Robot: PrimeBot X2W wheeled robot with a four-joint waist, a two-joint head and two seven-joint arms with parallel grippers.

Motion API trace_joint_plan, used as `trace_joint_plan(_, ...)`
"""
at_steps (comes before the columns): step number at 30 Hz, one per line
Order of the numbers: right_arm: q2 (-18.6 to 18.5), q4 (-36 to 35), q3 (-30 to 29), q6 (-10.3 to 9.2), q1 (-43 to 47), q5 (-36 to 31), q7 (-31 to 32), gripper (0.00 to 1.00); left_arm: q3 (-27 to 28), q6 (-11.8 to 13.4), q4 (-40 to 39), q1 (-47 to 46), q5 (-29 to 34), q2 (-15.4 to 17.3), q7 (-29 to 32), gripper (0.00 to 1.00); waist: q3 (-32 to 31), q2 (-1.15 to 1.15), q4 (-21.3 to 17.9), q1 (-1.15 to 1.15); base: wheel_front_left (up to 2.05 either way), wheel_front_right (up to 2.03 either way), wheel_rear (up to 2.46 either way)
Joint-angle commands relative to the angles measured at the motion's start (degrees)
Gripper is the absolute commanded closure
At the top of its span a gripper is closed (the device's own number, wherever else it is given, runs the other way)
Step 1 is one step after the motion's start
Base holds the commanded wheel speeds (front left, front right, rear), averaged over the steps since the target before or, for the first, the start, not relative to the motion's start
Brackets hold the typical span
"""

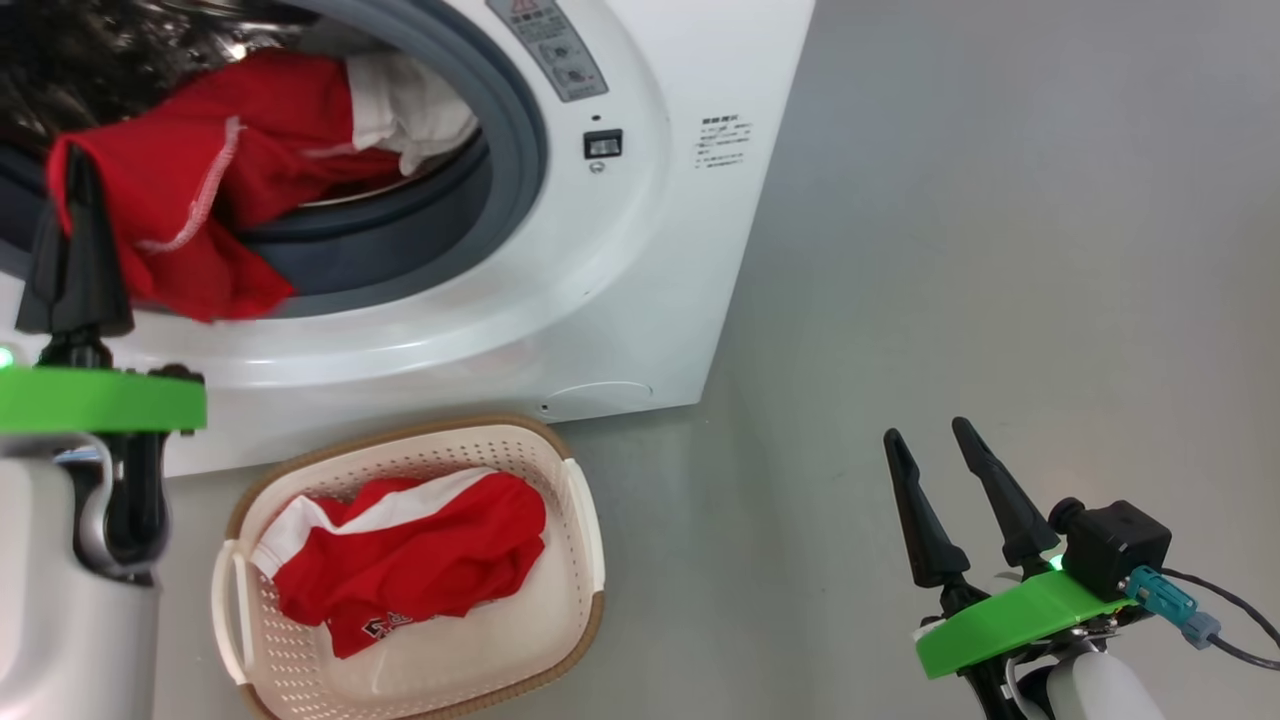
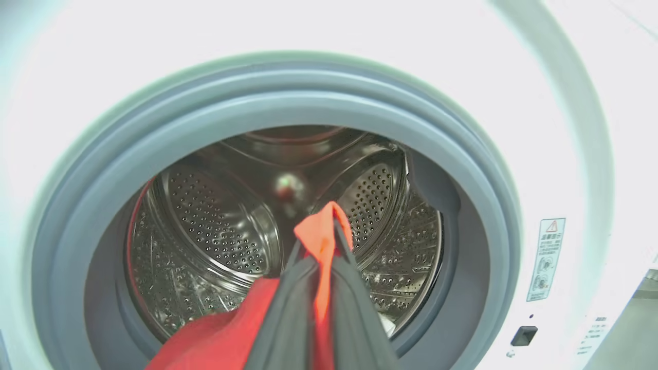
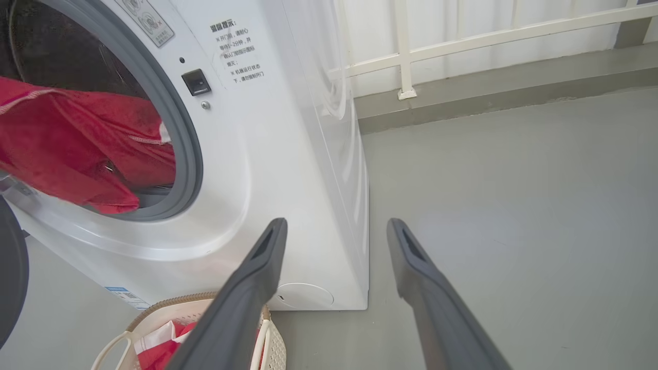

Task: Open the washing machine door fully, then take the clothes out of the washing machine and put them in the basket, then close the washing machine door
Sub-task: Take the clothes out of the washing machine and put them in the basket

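Unloading notes, step 2 of 3: taking the clothes out. The mouth of the washing machine (image 1: 640,250) stands open.

- The left gripper (image 1: 78,165) is at the far left, up at the mouth. Its fingers are pinched together on a fold of red cloth. The left wrist view shows the same fold squeezed between the 2 fingers, poking out past the tips.
- Clothes, piece 1: the held garment (image 1: 210,170) is red with a white part further in on the right. It drapes out over the grey rubber ring (image 1: 515,150), and its lower edge hangs past the front lip.
- Clothes, piece 2: the second garment (image 1: 410,560), also red and white, already lies in the basket (image 1: 585,540).
- The basket sits on the floor (image 1: 1000,200) just in front of the machine, nearer than the mouth and a little right of the left gripper.
- The right gripper (image 1: 925,432) is near right, well apart from the machine. Its fingers are spread wide and it has hold of nothing.
- The steel drum (image 2: 216,221) shows bare perforated wall behind the cloth. Its lower part is hidden, so I cannot tell whether anything else lies there.
- The dark curved edge (image 3: 10,272) at the far left may be the washing machine door. I am not sure of that.

Next, as I judge it, I draw the held garment out towards the near side until its trailing end clears the ring. Then I lower it to the right over the basket and release. I will watch that the tail does not snag on the ring or fall short of the basket rim. Closing the door is not yet done.
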Motion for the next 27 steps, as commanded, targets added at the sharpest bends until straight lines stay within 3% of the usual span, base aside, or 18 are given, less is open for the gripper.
trace_joint_plan(1,0.1,-1.1,1.0,0.09,1.0,-0.5,-0.7,0.00,2.2,-0.2,-2.7,0.3,-0.4,2.0,-0.5,1.00,-0.3,0.00,0.4,0.00,0.00,0.00,0.00)
trace_joint_plan(21,0.0,-1.7,0.4,0.09,1.5,-0.9,-0.7,0.00,7.0,0.6,-34.4,13.7,0.8,-0.6,-0.4,1.00,0.3,0.00,1.8,0.00,0.00,0.00,0.00)
trace_joint_plan(27,0.0,-1.8,0.4,0.09,1.1,-1.0,-0.7,0.00,6.5,1.7,-39.1,16.5,1.8,-0.6,0.5,1.00,1.0,0.00,2.0,0.00,0.00,0.00,0.00)
